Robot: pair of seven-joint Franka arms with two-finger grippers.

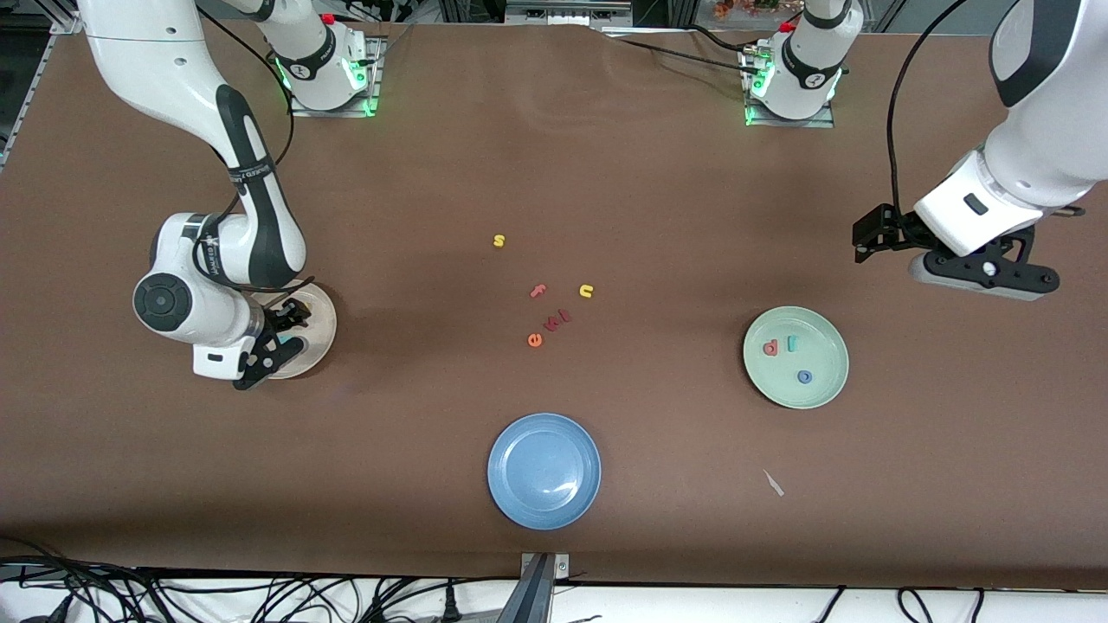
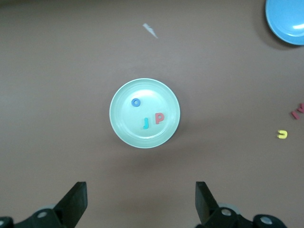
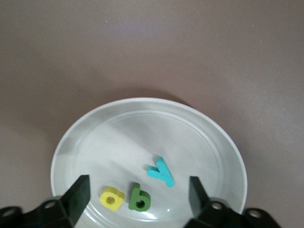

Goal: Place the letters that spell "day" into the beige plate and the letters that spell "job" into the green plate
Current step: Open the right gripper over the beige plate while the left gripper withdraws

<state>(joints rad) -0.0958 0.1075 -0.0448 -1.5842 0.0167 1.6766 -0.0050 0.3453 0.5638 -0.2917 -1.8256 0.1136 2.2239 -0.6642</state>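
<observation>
Legible characters: toy letters only

I read three letters in the green plate (image 1: 827, 385), front view: a pinkish-red d (image 1: 770, 348) at 9 o'clock of the plate's centre, a teal-blue j (image 1: 791, 343) at 12 o'clock and a blue o (image 1: 804, 376) at 5 o'clock. In the beige plate (image 3: 209, 137) I read a teal y (image 3: 161, 173), a green b (image 3: 140, 198) and a yellow a (image 3: 112, 198). On the bare table (image 1: 675, 216) I read a pink f (image 1: 537, 291), a yellow u (image 1: 586, 291) at its 3 o'clock, an orange e (image 1: 535, 340) at its 6 o'clock and a yellow s (image 1: 499, 240) at its 11 o'clock. I cannot read the red pieces (image 1: 558, 320) beside the e.
</observation>
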